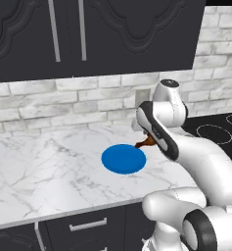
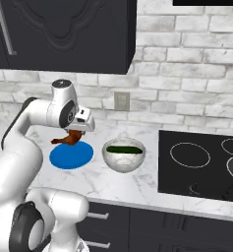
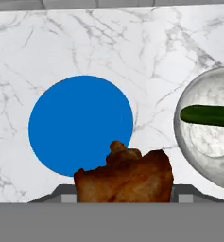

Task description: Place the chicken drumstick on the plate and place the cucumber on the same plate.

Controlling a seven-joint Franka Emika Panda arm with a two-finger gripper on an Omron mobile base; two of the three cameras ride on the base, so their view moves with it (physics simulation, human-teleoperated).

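- White marbled countertop (image 1: 44,171) below dark upper cabinets (image 1: 88,34); pale brick backsplash (image 2: 187,88) behind.
- Gripper (image 2: 74,134) partway closed on chicken drumstick (image 3: 125,177), clamped at the meaty end; fingertips themselves hidden behind the meat in hand view.
- Drumstick lifted clear of the counter, thin bone end pointing away from the hand toward the left in right base view; also seen at (image 1: 146,142) and (image 2: 69,140).
- Blue plate (image 3: 80,125) flat on the counter, below the held drumstick; drumstick overlaps the plate's near-right rim in hand view. Plate also at (image 1: 123,159) and (image 2: 71,155). Nothing resting on its surface.
- Clear glass bowl (image 2: 124,154) just beside the plate, on its right, not touching it.
- Cucumber (image 2: 124,149) lying flat inside the bowl, crosswise; its dark green end at (image 3: 205,115).
- Black cooktop (image 2: 201,162) farther right of the bowl, ring markings visible.
- Wall outlet (image 2: 120,101) on the brick above the bowl.
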